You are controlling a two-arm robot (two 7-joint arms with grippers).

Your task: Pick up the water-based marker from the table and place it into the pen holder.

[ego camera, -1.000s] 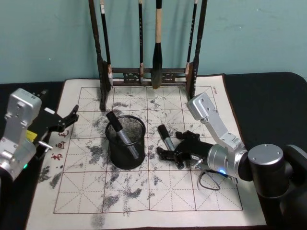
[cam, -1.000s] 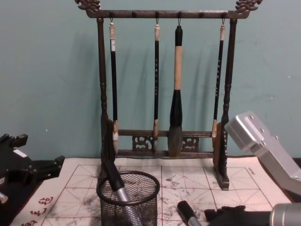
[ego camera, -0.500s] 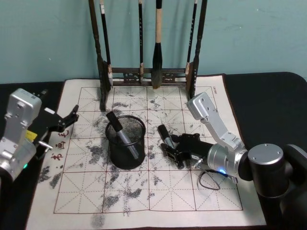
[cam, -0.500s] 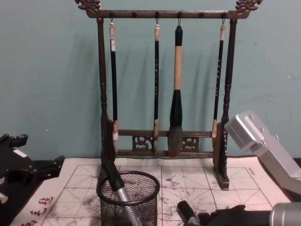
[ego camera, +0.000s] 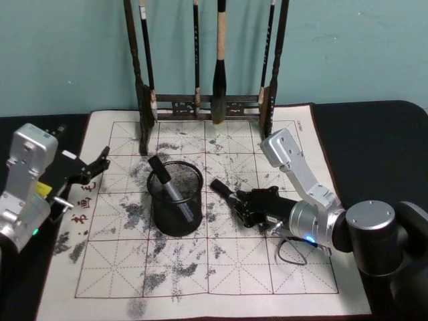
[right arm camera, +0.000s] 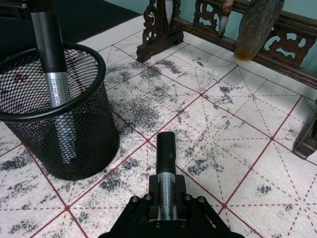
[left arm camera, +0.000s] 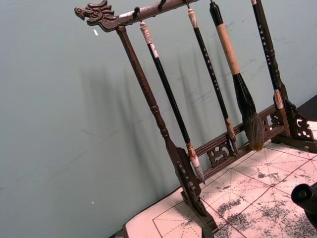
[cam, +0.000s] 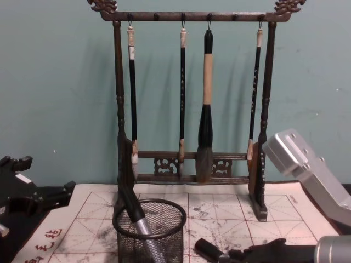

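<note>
R gripper sits low over the mat, jaws clamped on the water-based marker near its back end. The marker's long axis runs straight out from the jaws, cap end aimed past the pen holder just beside it, to the robot's left. The rim looks higher than the tip, so prob. lift first. L gripper is parked at the mat's left edge, jaws apart.

right gripper clamped low, left gripper parked, spread
</note>
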